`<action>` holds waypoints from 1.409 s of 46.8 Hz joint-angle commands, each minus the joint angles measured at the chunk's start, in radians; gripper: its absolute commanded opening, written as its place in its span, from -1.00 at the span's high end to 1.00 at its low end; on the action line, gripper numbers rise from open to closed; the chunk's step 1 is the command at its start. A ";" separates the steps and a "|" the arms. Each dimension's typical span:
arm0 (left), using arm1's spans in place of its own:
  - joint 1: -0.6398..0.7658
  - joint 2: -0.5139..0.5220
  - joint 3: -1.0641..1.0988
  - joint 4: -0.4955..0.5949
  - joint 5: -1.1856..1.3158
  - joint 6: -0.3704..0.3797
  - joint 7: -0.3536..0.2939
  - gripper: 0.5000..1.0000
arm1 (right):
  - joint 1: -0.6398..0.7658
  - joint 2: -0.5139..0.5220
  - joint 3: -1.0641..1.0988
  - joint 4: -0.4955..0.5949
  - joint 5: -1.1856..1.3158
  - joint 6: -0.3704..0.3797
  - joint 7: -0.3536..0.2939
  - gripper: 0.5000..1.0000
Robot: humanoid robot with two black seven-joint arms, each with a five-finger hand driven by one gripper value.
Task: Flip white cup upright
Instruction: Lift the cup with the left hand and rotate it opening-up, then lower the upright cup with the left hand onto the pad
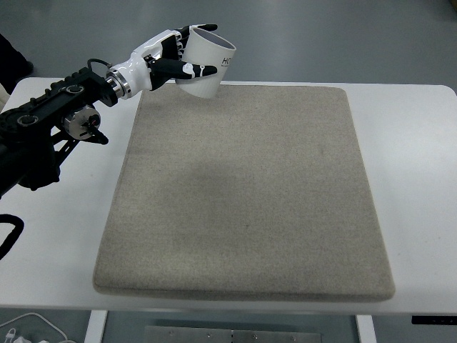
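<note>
- From the top view, we take the beige mat (243,193) as our landmark; it lies flat on the white table (414,179) and covers most of its middle.
- We see the left hand (175,58) at the mat's far left corner, its black arm (50,128) coming in from the picture's left edge across the bare table beside the mat.
- The hand is grasping the white cup (207,64): its black-and-white fingers (191,70) wrap the cup's side wall, one lying along the near side and others curling over the far side.
- The cup is off the mat, held over its far left corner and the far edge there.
- It is tilted, with one round end turned up and away from the mat; that end is the open mouth.
- Dark lettering shows on the cup's wall on the side facing away from the hand; it is too small for us to read.
- A white cable (28,325) lies beyond the table's near edge, off the mat's near left corner.
</note>
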 commanded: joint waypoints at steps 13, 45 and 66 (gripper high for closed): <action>0.064 -0.025 0.003 0.055 -0.030 -0.011 -0.283 1.00 | -0.001 0.000 0.002 0.000 0.000 0.002 0.000 -0.72; 0.170 -0.120 0.020 0.089 0.084 -0.020 -0.329 1.00 | -0.002 0.000 -0.001 0.000 -0.002 0.002 0.000 -0.72; 0.175 -0.122 0.022 0.087 0.156 0.060 -0.329 1.00 | -0.002 0.000 0.000 0.000 -0.002 0.002 0.000 -0.72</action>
